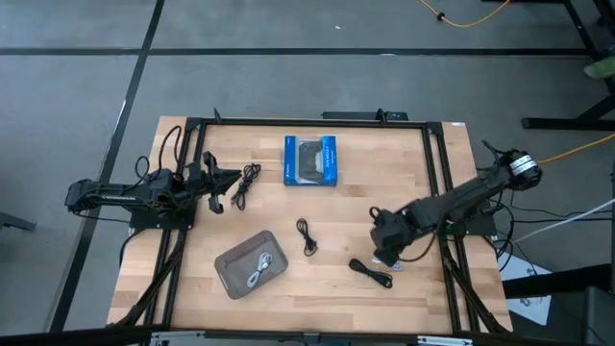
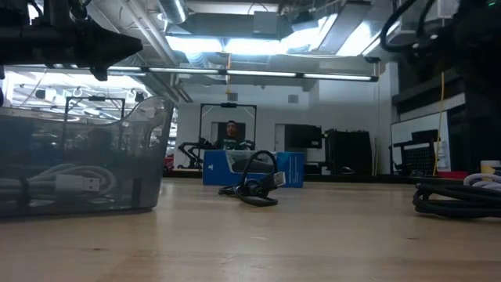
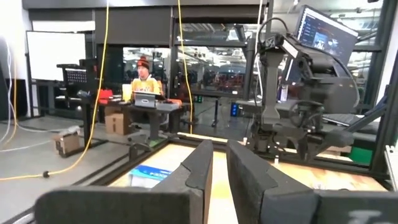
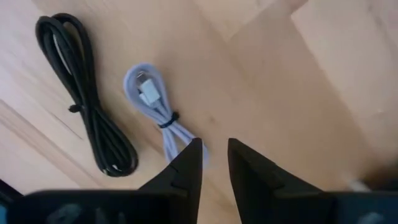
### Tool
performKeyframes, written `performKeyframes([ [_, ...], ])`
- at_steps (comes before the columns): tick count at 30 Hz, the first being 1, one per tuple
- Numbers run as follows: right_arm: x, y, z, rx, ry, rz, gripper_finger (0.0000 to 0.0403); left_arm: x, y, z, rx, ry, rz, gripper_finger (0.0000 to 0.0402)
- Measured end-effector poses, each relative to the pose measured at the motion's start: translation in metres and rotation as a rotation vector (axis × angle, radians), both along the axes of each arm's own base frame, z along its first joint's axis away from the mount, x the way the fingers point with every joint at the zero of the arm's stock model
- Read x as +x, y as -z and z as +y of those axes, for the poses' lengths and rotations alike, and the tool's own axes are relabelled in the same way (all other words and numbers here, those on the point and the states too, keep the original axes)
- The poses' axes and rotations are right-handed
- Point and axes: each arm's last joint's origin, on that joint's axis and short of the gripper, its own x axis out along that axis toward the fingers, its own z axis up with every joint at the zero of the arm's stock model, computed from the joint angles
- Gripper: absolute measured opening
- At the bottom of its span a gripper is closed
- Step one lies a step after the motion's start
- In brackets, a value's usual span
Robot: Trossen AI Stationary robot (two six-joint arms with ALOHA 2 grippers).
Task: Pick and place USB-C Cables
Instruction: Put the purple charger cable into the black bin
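Note:
Several small USB-C cable bundles lie on the wooden table. One black bundle (image 1: 370, 272) (image 4: 87, 112) lies next to a white one (image 4: 155, 106), both right under my right gripper (image 4: 215, 155). That gripper hangs partly open above the table, pointing down. The white bundle's near end runs out of sight behind one finger (image 4: 189, 158). Further black bundles rest at the middle (image 1: 307, 236) (image 2: 258, 188) and far left (image 1: 247, 183). Another white cable (image 1: 258, 271) (image 2: 74, 184) lies in the grey tray (image 1: 231, 279). My left gripper (image 3: 219, 163) waits slightly open at the table's left side.
A blue-edged flat box (image 1: 311, 160) lies near the far edge. A black frame (image 1: 437, 183) runs along the table's sides and far edge. Bare wood lies between the tray and the right-hand cables. A person (image 3: 144, 87) sits at a desk in the room beyond.

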Motion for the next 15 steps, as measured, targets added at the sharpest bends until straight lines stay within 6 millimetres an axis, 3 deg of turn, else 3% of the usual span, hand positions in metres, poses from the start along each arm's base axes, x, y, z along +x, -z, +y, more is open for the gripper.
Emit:
performKeyframes([
  [6, 0.001, -0.002, 0.026, -0.065, 0.017, -0.2, 0.0081, 0.0, -0.001, 0.0, -0.077, 0.023, -0.033, 0.0041],
  [15, -0.002, -0.007, 0.06, -0.01, -0.064, -0.4, 0.0081, 0.0, 0.0, 0.0, -0.102, 0.039, -0.039, 0.0041],
])
